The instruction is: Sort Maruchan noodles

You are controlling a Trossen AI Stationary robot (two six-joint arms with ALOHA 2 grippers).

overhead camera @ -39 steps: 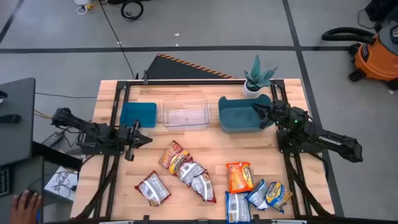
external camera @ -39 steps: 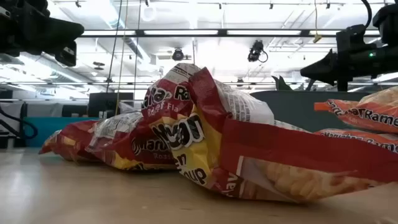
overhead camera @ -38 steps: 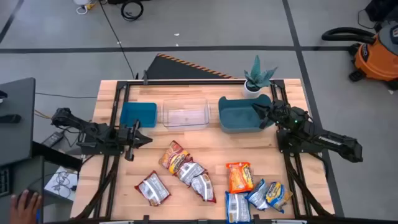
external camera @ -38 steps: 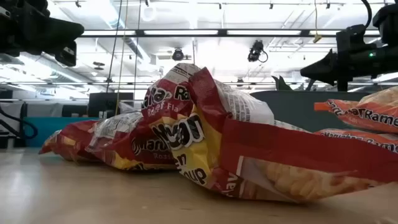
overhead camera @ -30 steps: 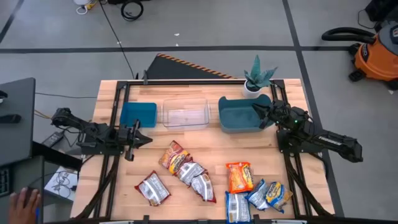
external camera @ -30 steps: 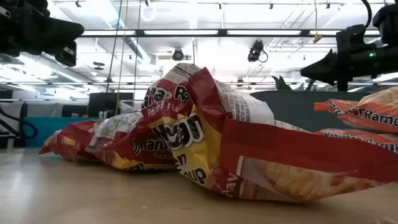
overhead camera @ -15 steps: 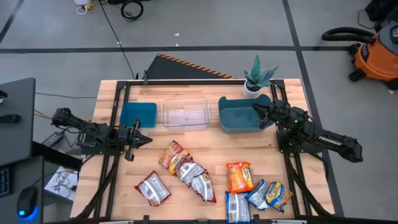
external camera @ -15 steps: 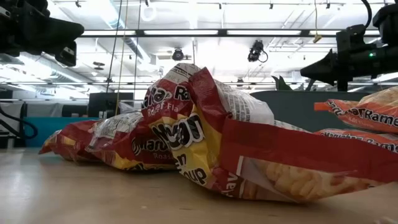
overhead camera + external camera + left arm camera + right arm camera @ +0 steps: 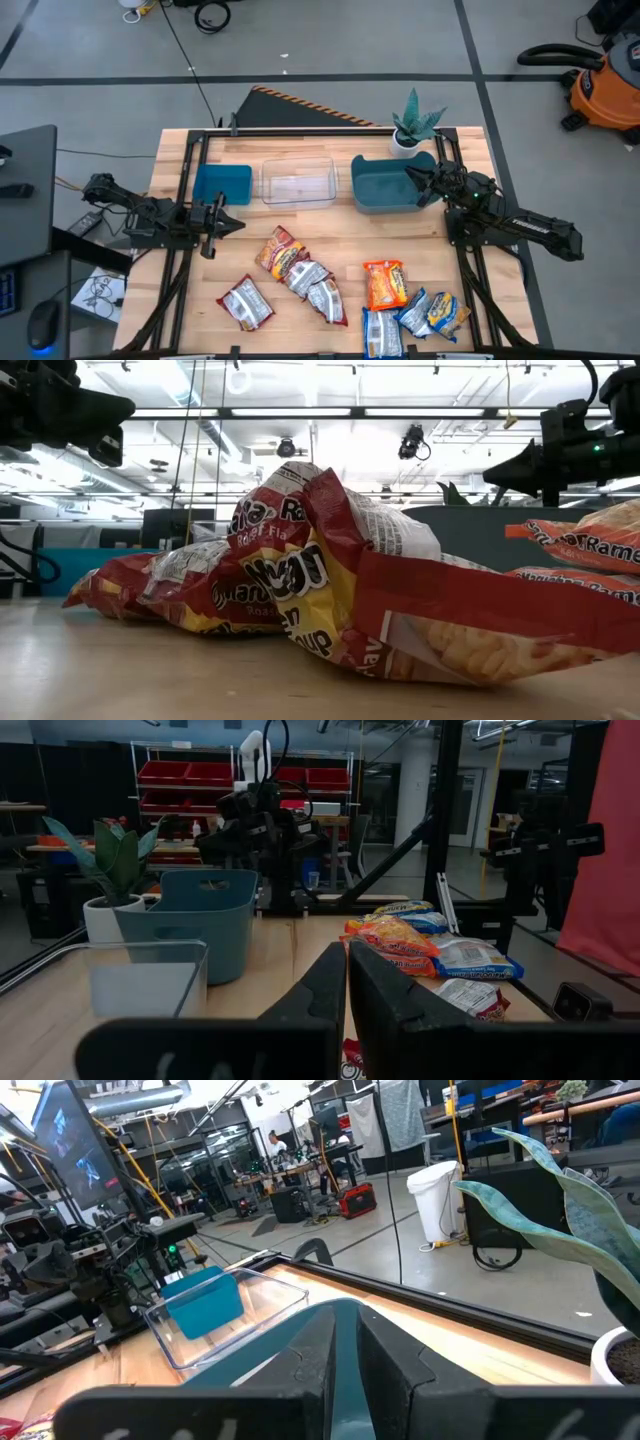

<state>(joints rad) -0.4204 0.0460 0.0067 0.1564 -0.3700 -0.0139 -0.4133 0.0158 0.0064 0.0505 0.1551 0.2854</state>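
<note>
From above, sorting looks unstarted: the noodle packets (image 9: 300, 275) lie loose at the worktop's (image 9: 340, 235) six o'clock edge, bins at twelve empty. The left gripper (image 9: 222, 222) waits at nine, the right gripper (image 9: 415, 180) at two over the big blue bin (image 9: 385, 185). At worktop level, a red packet (image 9: 330, 595) fills the view. The wrist views show the left fingers (image 9: 330, 985) clenched, the right slightly parted, both empty (image 9: 335, 1335). Next, I judge, one arm must open and reach a packet; overlapping packets complicate that.
</note>
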